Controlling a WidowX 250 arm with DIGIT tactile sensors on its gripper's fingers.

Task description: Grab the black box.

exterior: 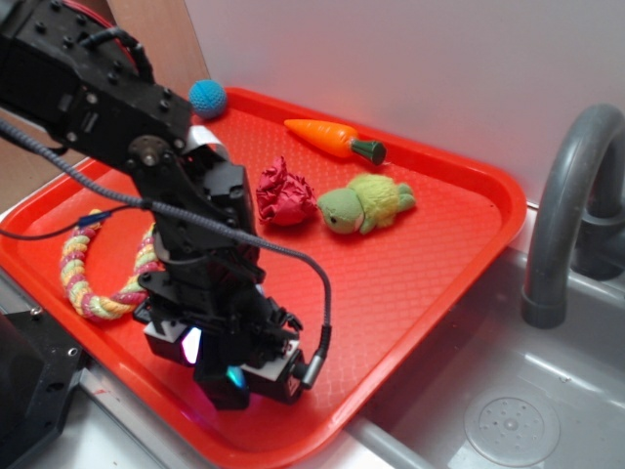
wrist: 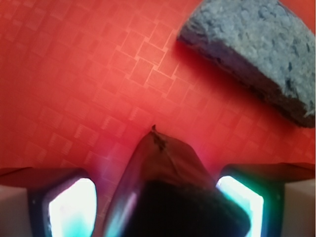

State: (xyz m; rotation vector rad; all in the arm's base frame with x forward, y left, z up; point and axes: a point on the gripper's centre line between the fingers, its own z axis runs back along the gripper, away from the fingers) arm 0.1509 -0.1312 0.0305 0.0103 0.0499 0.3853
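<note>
In the wrist view the black box [wrist: 182, 210] fills the space between my two glowing pads, very close to the camera, with one brownish-lit corner pointing away over the red tray [wrist: 74, 74]. My gripper [wrist: 155, 197] is closed on it from both sides. The blue sponge [wrist: 256, 54] lies apart at the upper right. In the exterior view my gripper [exterior: 229, 376] is low over the tray's front edge [exterior: 293, 445], and the arm hides the box and sponge.
On the tray lie a curved piece of rope, a blue ball [exterior: 207, 98], a toy carrot [exterior: 332, 137], a red cloth flower [exterior: 283, 193] and a green plush turtle [exterior: 366, 203]. A grey sink [exterior: 508, 420] and faucet [exterior: 571, 195] stand right of the tray.
</note>
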